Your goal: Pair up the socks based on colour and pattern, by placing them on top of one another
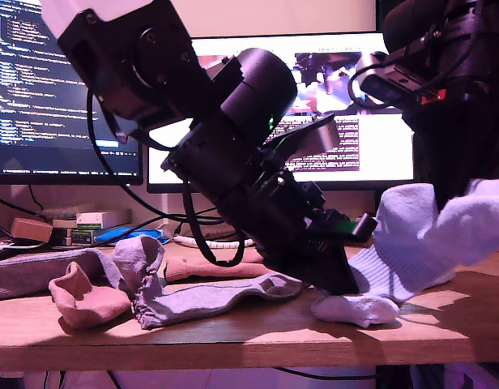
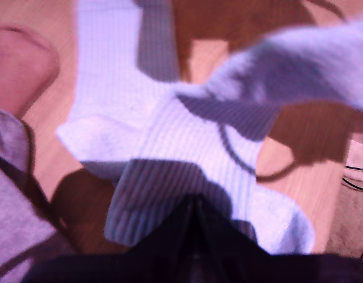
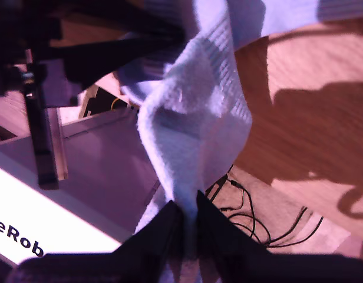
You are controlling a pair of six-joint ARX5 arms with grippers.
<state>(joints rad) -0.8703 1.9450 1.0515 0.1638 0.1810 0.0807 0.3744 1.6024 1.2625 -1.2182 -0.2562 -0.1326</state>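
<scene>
Pairing the ribbed pale blue-white socks: second gripper (image 3: 184, 221) jaws clamped on one sock (image 1: 428, 231) hanging at the exterior view's right, first gripper (image 2: 196, 203) jaws together on its mate (image 2: 170, 177) on the desk (image 1: 233, 328); next, probably lowering it onto that mate.

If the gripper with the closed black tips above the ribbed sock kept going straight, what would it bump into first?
Probably the pale ribbed sock lying on the wooden table; my first gripper points straight at it, though the gap is hard to judge.
</scene>
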